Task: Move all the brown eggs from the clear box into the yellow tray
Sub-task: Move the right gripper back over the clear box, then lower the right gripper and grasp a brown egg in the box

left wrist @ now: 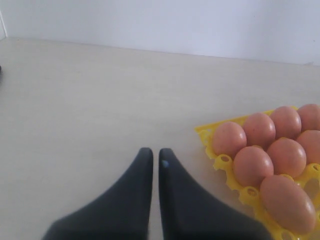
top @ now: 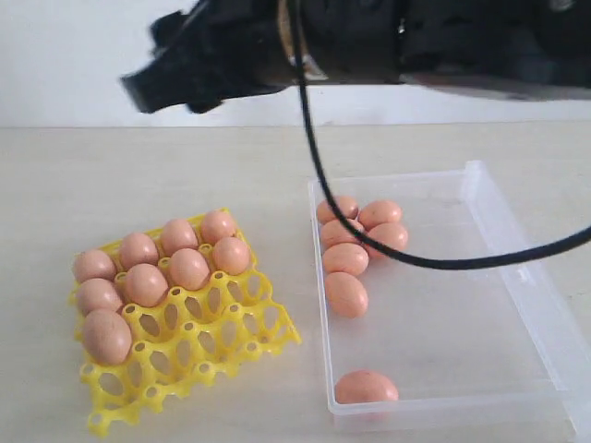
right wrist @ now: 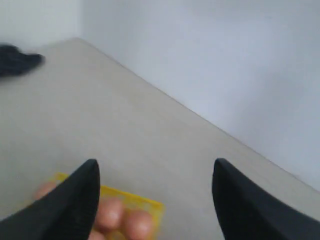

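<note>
Right fingers [right wrist: 75, 205] spread, empty, clear of the brown eggs [right wrist: 137, 225] in the yellow tray [right wrist: 147, 204]; left fingers [left wrist: 132, 200] pressed together beside it.

The right arm [top: 388, 37], a bulky black jointed limb, stretches level across the top of the exterior view, from the right edge past the middle, and looks blurred. Its black two-fingered right hand [right wrist: 155, 162] stands wide open and empty, the tapered fingers [right wrist: 82, 200] far apart. The black left hand [left wrist: 155, 151] has its pointed fingertips [left wrist: 144, 164] drawn together, with only a thin slit between them, and grips nothing.
</note>
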Tool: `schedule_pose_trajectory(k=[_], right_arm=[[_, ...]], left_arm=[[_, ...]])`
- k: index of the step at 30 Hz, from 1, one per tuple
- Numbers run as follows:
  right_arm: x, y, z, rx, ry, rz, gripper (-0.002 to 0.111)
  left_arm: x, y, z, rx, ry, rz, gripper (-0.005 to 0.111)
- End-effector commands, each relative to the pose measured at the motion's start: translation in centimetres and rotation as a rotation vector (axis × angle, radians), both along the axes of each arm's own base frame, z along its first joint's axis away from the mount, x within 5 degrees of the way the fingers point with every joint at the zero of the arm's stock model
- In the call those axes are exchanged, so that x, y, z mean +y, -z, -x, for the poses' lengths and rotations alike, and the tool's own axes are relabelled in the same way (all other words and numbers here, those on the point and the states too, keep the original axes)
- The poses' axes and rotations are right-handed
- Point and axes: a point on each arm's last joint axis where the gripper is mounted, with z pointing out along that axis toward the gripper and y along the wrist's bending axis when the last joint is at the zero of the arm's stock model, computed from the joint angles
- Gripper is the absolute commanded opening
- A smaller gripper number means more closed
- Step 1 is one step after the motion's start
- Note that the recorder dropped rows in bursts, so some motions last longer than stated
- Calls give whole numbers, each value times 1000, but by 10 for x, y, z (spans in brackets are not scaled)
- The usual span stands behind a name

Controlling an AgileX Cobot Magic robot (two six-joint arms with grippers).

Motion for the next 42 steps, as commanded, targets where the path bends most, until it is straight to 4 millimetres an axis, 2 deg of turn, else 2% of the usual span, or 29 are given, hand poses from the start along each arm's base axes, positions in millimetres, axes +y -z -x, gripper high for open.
schedule_pose_trajectory(k=[1, 4, 7, 9, 11, 14, 17, 19, 23, 27, 30, 36, 42], right_arm=[[-39, 8, 6, 157, 269, 272, 58], [-49, 30, 18, 389, 287, 481, 58], [-42, 56, 25, 575, 167, 629, 58], [-35, 71, 23, 626, 94, 687, 58], [-28, 89, 15, 638, 68, 744, 58], [-29, 117, -4, 680, 115, 770, 58], [-43, 144, -21, 790, 232, 769, 58], [-54, 155, -29, 847, 275, 767, 58], [-66, 163, -39, 906, 230, 722, 58], [-60, 165, -40, 911, 40, 667, 58], [-55, 165, -45, 838, -56, 641, 58], [-60, 162, -60, 738, -38, 579, 58], [-67, 162, -65, 754, -5, 518, 58]], left_arm=[[0, 0, 0, -5, -2, -3, 4], [0, 0, 0, -5, -2, -3, 4], [0, 0, 0, -5, -2, -3, 4], [0, 0, 0, -5, -2, -3, 4], [0, 0, 0, -5, -2, -3, 4], [0, 0, 0, -5, -2, -3, 4], [0, 0, 0, -5, -2, -3, 4], [0, 0, 0, -5, -2, -3, 4], [0, 0, 0, -5, -2, -3, 4], [0, 0, 0, -5, -2, -3, 4], [0, 0, 0, -5, -2, -3, 4], [0, 0, 0, -5, -2, -3, 4], [0, 0, 0, -5, -2, -3, 4]])
